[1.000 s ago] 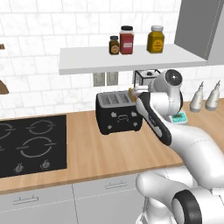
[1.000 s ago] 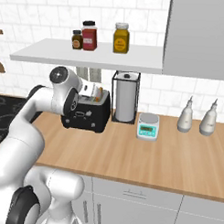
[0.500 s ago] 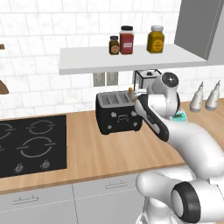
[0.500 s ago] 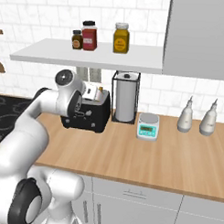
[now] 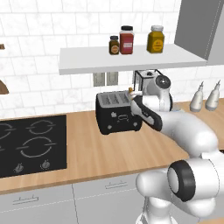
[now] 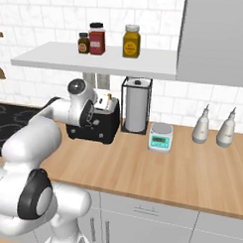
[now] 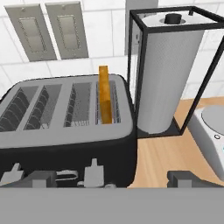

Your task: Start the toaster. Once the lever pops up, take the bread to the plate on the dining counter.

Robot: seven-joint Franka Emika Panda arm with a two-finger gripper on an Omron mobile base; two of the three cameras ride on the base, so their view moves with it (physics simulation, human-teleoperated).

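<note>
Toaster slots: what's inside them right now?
One bread slice stands upright in the rightmost slot of the toaster, its upper part sticking out, its lower part hidden inside. The other three slots look empty.

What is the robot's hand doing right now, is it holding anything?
Gripper: open and empty, its dark fingertips wide apart in front of the black boxy four-slot toaster.

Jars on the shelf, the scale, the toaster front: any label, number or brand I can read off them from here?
None can be read.
The three jars: labels are plain colour patches, too blurred for words.
The scale: teal display panel, no digits legible.
The toaster: white knobs and lever, no markings visible.
The paper towel roll: blank.
</note>
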